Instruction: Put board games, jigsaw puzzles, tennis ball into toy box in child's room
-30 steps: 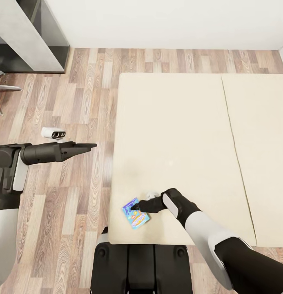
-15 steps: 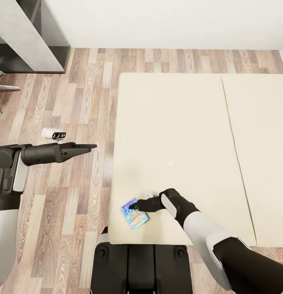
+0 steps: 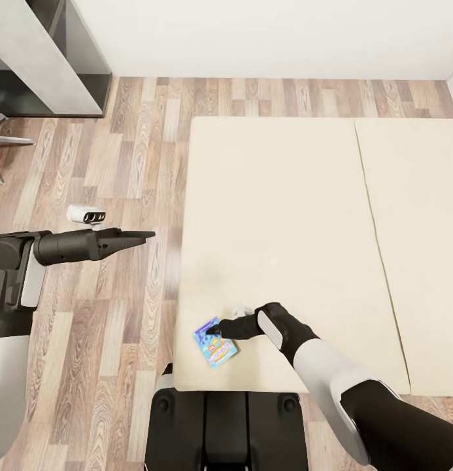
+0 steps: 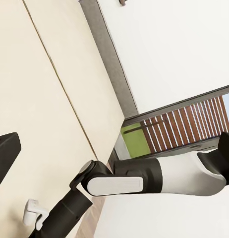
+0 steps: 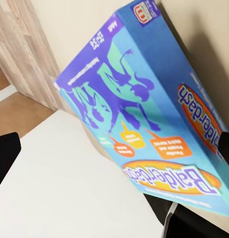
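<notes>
A small blue board game [image 3: 218, 349] lies near the front left corner of the cream bed [image 3: 285, 216]. My right gripper [image 3: 216, 330] is down at this box, open, touching its upper edge. The right wrist view has the blue lid [image 5: 144, 124], printed "Balderdash", tilted between the two fingertips [image 5: 5, 153] at the picture's edges. My left gripper [image 3: 138, 237] hovers over the wooden floor left of the bed, open and holding nothing. The left wrist view looks across the bed [image 4: 35, 99] at my right arm [image 4: 144, 178].
A small white device [image 3: 84, 213] is mounted on the left arm. Grey furniture [image 3: 50, 59] stands at the back left, with a chair leg [image 3: 4, 140] beside it. A white wall [image 3: 265, 33] runs behind the bed. My base [image 3: 219, 425] touches the bed's front edge.
My right gripper has crept slightly leftward, and the blue box has shifted a little with it. The left arm has stayed put.
</notes>
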Robot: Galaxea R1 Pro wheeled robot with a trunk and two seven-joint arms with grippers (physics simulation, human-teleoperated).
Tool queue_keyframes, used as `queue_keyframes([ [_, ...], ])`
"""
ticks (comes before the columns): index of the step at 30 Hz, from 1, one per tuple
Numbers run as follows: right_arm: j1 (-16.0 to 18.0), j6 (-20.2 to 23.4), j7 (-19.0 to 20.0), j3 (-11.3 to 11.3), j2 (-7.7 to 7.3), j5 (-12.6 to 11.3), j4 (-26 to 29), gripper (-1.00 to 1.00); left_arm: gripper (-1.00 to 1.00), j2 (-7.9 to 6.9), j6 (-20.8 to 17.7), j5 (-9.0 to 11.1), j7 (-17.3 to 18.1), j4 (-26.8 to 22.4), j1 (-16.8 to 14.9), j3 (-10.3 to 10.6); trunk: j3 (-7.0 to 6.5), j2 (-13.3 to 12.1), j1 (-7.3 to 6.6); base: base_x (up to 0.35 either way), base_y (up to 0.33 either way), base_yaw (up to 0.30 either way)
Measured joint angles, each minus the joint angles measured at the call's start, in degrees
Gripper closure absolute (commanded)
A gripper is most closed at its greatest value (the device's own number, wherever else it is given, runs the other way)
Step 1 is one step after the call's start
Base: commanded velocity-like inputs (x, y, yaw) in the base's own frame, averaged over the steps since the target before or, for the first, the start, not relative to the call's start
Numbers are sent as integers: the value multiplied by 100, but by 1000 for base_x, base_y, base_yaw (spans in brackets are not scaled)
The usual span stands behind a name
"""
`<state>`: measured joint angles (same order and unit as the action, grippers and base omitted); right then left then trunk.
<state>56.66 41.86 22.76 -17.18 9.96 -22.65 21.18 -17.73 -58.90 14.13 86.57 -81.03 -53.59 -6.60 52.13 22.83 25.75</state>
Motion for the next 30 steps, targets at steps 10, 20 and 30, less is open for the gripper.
queue_keyframes([
  [10,0,-41,9,2,1,11,-148,-100,-100,0,0,-70,0,0,0,0,0,0,0,0,0,0],
  [20,0,-144,62,1,-1,11,-160,-100,-100,5,0,-105,0,0,0,0,0,0,0,0,62,0],
  [30,0,-140,66,1,-1,13,-161,-100,-100,9,0,-107,0,0,0,0,0,0,0,0,63,0],
])
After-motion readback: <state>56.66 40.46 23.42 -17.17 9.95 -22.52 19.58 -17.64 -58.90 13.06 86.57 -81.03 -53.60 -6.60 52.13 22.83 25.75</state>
